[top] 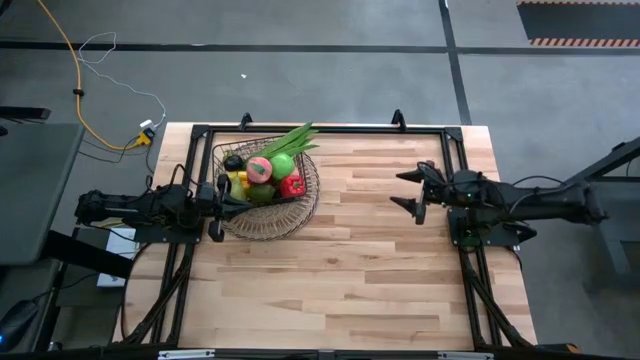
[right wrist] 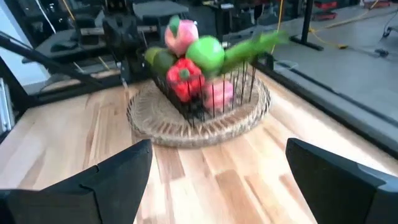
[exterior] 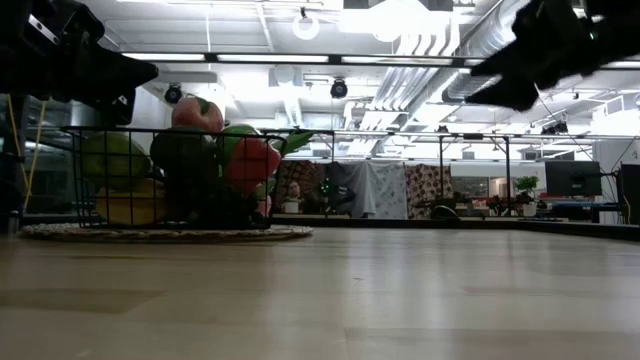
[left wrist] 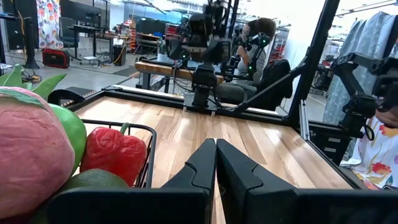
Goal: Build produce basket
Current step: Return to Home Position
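Observation:
The dark wire basket (top: 300, 210) rests on a round woven tray (right wrist: 168, 134) at the table's far left. Produce is piled in it: a pink-red fruit (top: 260, 167), a green apple (top: 282, 165), a red pepper (top: 292, 185), a yellow piece (top: 238, 180) and long green stalks (top: 300, 138) that stick out over the far rim. My left gripper (left wrist: 216, 144) is shut and level above the basket's left side, beside the pile. My right gripper (top: 403, 190) is open, raised over the table's right part. It points toward the basket (right wrist: 199, 118) from well away.
Bare wood (top: 360, 240) lies between the basket and my right gripper and across the near half of the table. Black frame rails (top: 330, 128) run along the far edge and both sides. A person (left wrist: 258, 37) sits in the room beyond the right arm's base.

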Action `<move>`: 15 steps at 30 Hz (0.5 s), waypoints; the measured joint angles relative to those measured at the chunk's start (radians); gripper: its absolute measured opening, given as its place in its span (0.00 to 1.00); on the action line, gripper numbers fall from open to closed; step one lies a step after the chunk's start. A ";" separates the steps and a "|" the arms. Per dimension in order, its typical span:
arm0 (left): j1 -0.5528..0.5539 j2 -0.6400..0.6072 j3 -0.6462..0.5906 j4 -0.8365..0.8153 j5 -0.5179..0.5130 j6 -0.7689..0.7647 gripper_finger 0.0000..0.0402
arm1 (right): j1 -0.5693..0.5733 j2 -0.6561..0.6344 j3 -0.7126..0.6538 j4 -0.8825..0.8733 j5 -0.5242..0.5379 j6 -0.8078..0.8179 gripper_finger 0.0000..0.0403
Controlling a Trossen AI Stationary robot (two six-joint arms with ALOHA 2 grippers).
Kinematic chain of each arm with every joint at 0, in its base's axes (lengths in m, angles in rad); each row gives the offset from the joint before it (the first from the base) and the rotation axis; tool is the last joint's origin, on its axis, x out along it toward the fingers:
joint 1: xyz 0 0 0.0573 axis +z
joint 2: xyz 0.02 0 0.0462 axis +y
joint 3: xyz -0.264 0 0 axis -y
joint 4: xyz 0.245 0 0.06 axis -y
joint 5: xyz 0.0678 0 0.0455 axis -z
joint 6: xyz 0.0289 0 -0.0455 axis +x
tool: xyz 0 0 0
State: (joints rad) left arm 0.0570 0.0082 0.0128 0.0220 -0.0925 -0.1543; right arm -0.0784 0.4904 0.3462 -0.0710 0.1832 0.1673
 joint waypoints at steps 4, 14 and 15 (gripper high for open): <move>0.000 0.000 0.000 0.000 0.000 0.000 0.01 | 0.000 -0.073 -0.099 0.080 -0.004 0.016 0.89; 0.000 0.000 0.000 0.000 0.000 0.000 0.01 | 0.001 -0.259 -0.220 0.107 -0.028 0.034 0.81; 0.000 0.000 0.000 0.000 0.000 0.000 0.01 | 0.001 -0.274 -0.220 0.090 -0.028 0.038 0.77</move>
State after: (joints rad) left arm 0.0573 0.0082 0.0128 0.0221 -0.0925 -0.1543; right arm -0.0776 0.2159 0.1257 0.0188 0.1555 0.2050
